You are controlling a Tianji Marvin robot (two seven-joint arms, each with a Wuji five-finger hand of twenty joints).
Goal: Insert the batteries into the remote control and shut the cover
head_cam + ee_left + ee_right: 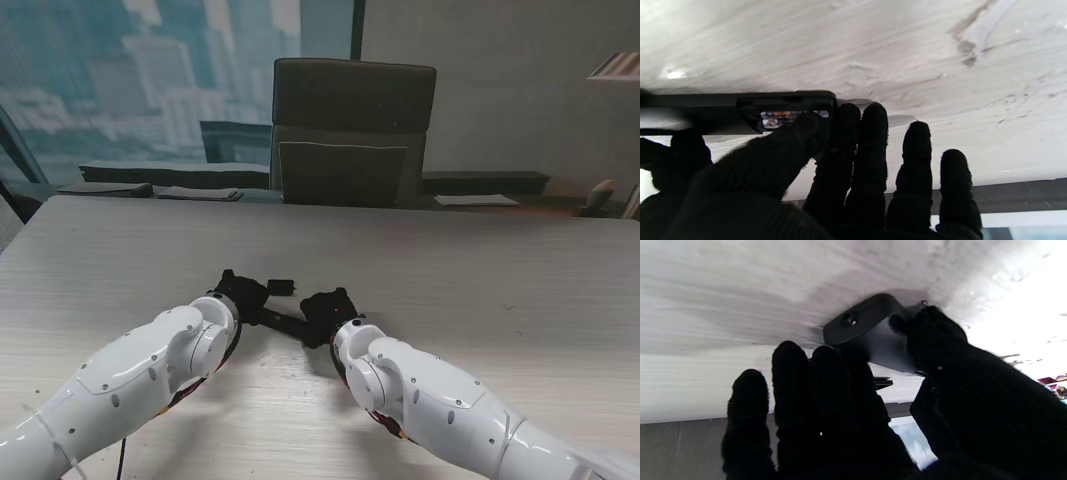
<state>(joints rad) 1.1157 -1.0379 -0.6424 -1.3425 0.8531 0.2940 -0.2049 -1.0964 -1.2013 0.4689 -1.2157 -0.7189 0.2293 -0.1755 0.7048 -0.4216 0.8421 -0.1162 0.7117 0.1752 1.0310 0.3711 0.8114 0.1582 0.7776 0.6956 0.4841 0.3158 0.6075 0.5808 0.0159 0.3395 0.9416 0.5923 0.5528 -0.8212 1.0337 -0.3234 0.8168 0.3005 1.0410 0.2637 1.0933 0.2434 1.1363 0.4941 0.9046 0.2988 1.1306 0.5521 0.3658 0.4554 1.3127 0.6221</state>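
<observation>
The black remote control lies across the table between my two gloved hands. My left hand grips one end. In the left wrist view the remote has its battery compartment uncovered, with metal and an orange bit showing inside. My thumb rests over the opening and my fingers press against the remote's end. My right hand pinches the other end between thumb and fingers. A small black piece, apparently the cover, lies just beyond the hands.
The pale wood table stretches wide on both sides. A dark office chair stands at the far edge. Flat dark items and a white sheet lie on a ledge behind it.
</observation>
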